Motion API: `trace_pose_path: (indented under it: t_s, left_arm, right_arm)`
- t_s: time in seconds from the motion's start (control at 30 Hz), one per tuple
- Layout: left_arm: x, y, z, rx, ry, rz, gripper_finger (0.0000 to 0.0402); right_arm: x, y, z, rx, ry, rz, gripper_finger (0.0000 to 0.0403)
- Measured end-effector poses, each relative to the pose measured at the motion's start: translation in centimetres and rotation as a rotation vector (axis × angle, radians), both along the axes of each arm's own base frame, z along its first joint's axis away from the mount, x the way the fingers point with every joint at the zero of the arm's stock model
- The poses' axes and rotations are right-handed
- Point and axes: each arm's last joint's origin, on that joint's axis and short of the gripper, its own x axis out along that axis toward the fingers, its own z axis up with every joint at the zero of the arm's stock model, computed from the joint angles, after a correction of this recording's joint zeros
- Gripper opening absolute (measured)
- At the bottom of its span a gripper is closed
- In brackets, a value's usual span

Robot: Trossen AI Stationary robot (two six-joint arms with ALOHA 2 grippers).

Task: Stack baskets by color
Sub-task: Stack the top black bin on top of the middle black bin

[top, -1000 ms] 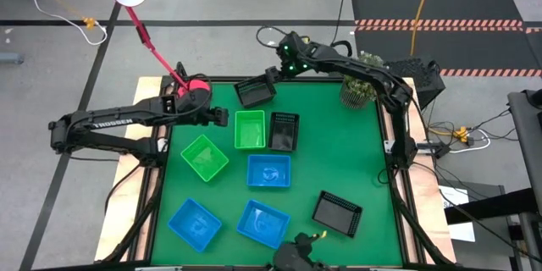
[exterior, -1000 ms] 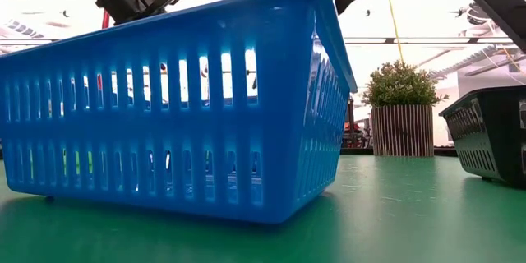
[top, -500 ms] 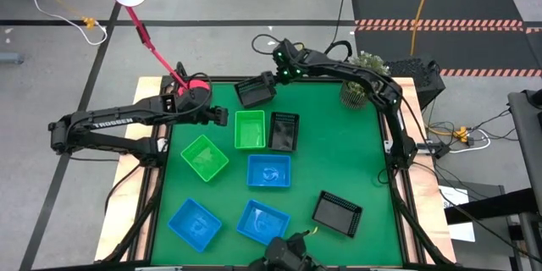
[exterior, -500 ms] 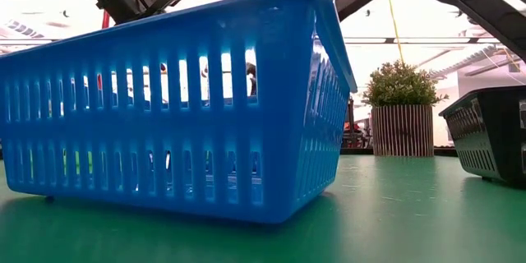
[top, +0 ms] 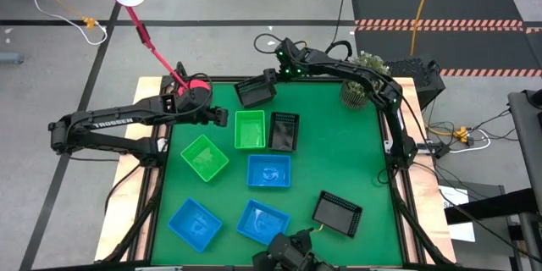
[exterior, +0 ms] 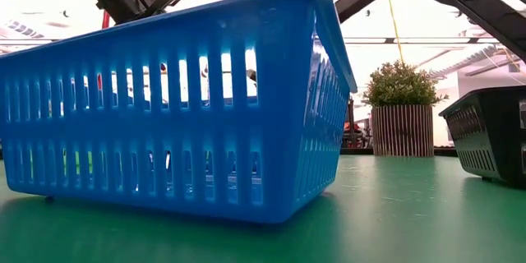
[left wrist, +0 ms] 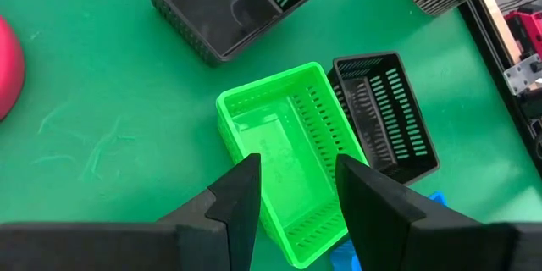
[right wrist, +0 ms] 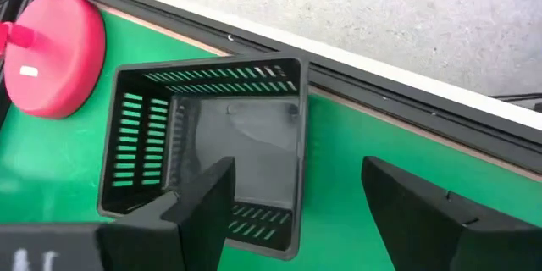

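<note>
Two green baskets (top: 250, 129) (top: 204, 157), three blue ones (top: 268, 170) (top: 195, 223) (top: 263, 223) and three black ones (top: 254, 91) (top: 283, 130) (top: 337, 212) stand singly on the green mat. My right gripper (right wrist: 296, 195) hangs open over the far black basket (right wrist: 207, 148). One finger is above the basket's inside and the other is beyond its side wall. My left gripper (left wrist: 296, 195) is open above the far green basket (left wrist: 279, 152), clear of it.
A pink lamp base (top: 196, 85) stands at the far left corner, close to the far black basket. A potted plant (top: 357, 91) sits at the far right. The nearest blue basket (exterior: 181, 107) fills the low view. Bare mat lies along the right side.
My right gripper has come down toward the far black basket and rolled a little at the wrist. Its fingers stay open. The baskets have not moved.
</note>
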Motion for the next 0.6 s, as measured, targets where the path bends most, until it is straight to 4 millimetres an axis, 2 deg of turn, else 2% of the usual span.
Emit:
trace_pose_path:
  t_s: [0.33,0.6]
  left_arm:
    - [0.0,0.0,0.0,0.002,0.001,-0.002,0.0154]
    - [0.0,0.0,0.0,0.007,0.003,-0.007,0.0154]
  right_arm:
    - [-0.2,0.1,-0.3,0.026,0.023,0.029,0.0251]
    - [0.5,0.0,-3.1,0.054,0.069,0.055,0.025]
